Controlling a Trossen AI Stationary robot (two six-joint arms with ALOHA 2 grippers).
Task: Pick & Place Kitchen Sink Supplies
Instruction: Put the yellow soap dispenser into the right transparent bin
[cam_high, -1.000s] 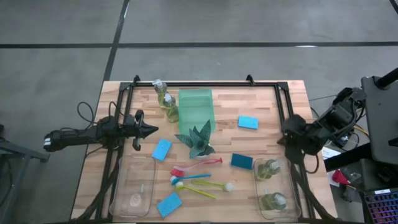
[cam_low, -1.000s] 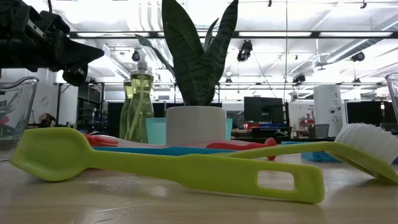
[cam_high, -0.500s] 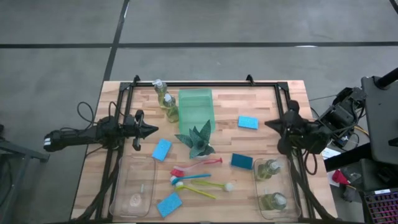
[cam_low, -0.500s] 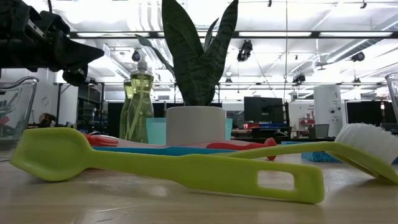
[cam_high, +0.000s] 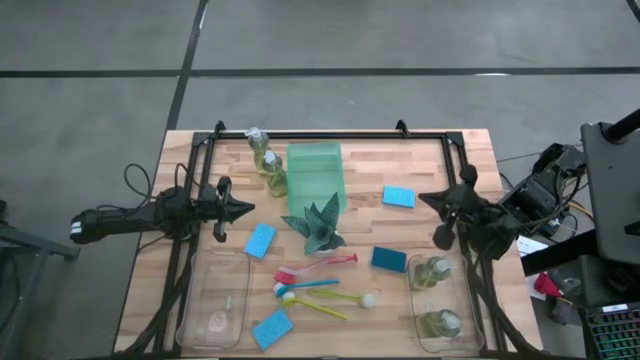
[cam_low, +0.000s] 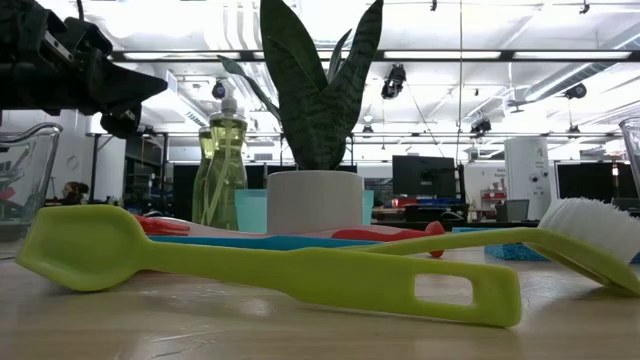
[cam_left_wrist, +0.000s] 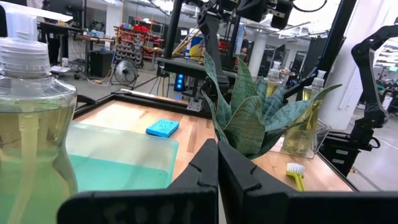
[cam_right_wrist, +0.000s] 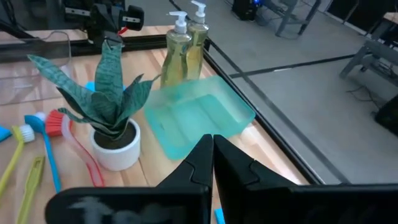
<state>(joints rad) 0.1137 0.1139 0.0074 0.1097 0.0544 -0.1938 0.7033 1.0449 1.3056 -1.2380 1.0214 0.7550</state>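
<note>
Your right gripper (cam_high: 428, 202) hovers above the desk (cam_high: 430, 160) with its jaws pressed together and empty, just beside the blue sponge (cam_high: 398, 196) near the far right and high up beyond the right bin (cam_high: 470, 315), which already holds two soap bottles (cam_high: 432, 270). Your left gripper (cam_high: 243, 210) waits over the desk's left side, jaws together too, just beside a second sponge (cam_high: 260, 240).

The other supplies lie scattered: two bottles (cam_high: 268, 165) stand at the far edge beside the green tray (cam_high: 315, 165), a third sponge (cam_high: 389, 259) sits near the right bin, a fourth (cam_high: 272, 327) lies at the near edge, and the red brush (cam_high: 318, 265), blue brush (cam_high: 305, 286) and yellow brush (cam_high: 330, 300) cluster near the plant (cam_high: 318, 225). The left bin (cam_high: 215, 300) looks empty.

Watch these risks: descending on a sponge with the jaws together would only press it flat or shove it away, so part them first. A low swing of the right arm could clip the binned bottles. Reaching for the brushes may catch the plant's leaves and tip its pot.
</note>
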